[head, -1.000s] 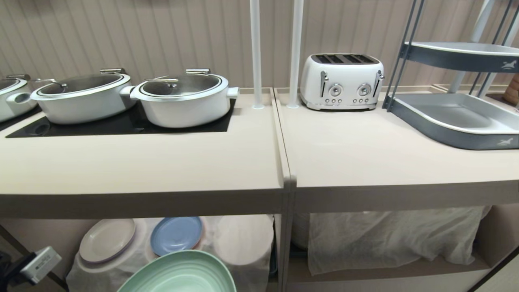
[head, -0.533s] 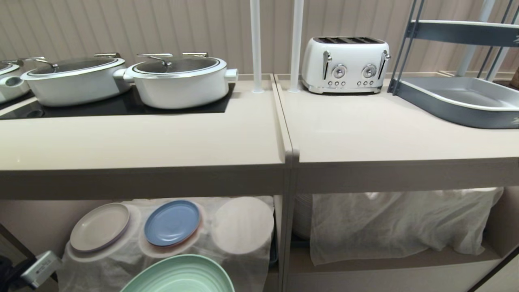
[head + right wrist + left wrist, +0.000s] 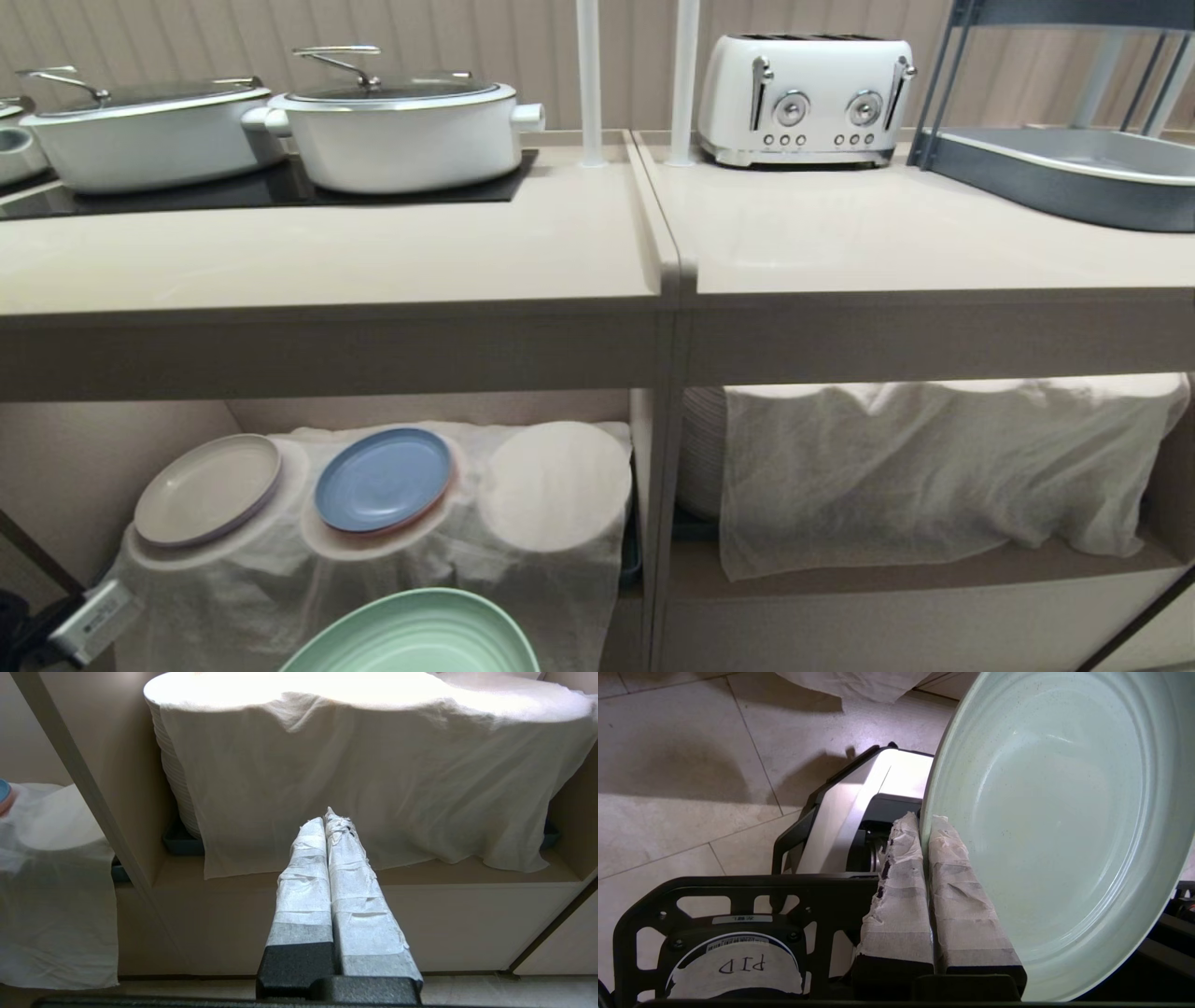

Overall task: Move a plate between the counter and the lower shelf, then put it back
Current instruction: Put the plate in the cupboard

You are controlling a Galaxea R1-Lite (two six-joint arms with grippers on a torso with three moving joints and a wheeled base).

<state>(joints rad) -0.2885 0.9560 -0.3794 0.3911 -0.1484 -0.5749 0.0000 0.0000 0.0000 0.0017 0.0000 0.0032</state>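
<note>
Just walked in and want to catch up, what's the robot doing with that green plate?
The left gripper is shut on the rim of the mint-green plate, holding it low in front of the lower shelf, below the counter. On that cloth-draped shelf sit a beige-grey plate and a blue plate. The right gripper is shut and empty, pointing at the neighbouring compartment.

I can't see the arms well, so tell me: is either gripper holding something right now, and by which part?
The left gripper is shut on the mint-green plate, pinching its rim edge between both fingers. The right gripper is shut and holds nothing.
</note>
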